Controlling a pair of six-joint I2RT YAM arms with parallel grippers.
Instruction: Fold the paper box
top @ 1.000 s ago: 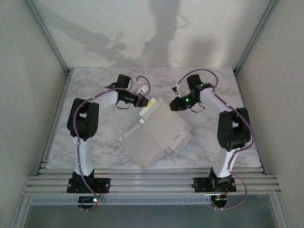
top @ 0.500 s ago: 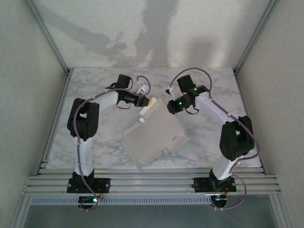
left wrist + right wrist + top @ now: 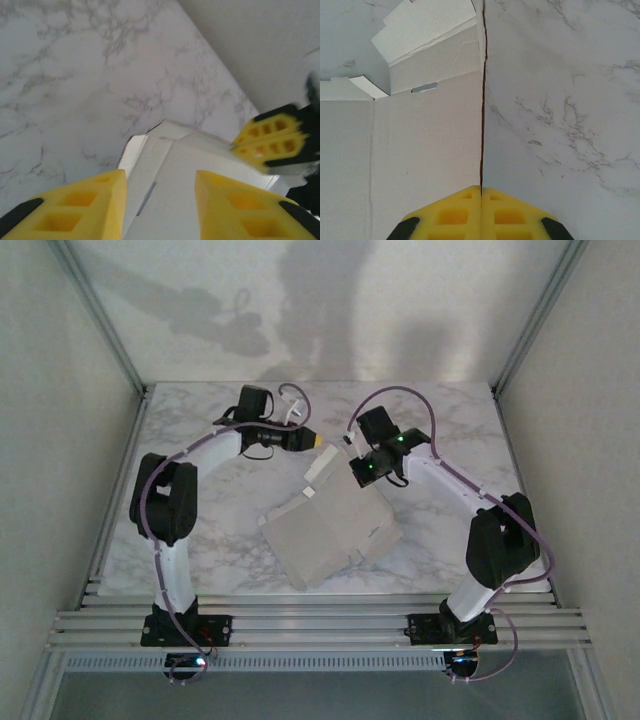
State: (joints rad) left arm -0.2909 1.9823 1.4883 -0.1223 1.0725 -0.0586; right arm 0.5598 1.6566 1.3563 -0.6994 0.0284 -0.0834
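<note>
The paper box (image 3: 325, 530) lies partly folded in the middle of the marble table (image 3: 200, 450), off-white side showing. My right gripper (image 3: 352, 450) is at the box's far corner, shut on the thin edge of an upright panel (image 3: 420, 150); its fingertips (image 3: 481, 190) pinch the cardboard, seen edge-on. My left gripper (image 3: 318, 443) hovers just left of it at the far flap, open, with the flap (image 3: 200, 165) visible behind the gap between its fingers (image 3: 160, 182). In the left wrist view the right gripper (image 3: 270, 142) clamps the flap's edge.
Bare marble surrounds the box on all sides. Aluminium frame posts and pale walls close in the table at the left, right and back. The rail (image 3: 320, 625) carrying both arm bases runs along the near edge.
My left gripper has opened and let go of the far flap, drawing back slightly. The right gripper has shut on the box's edge, and the box has shifted.
</note>
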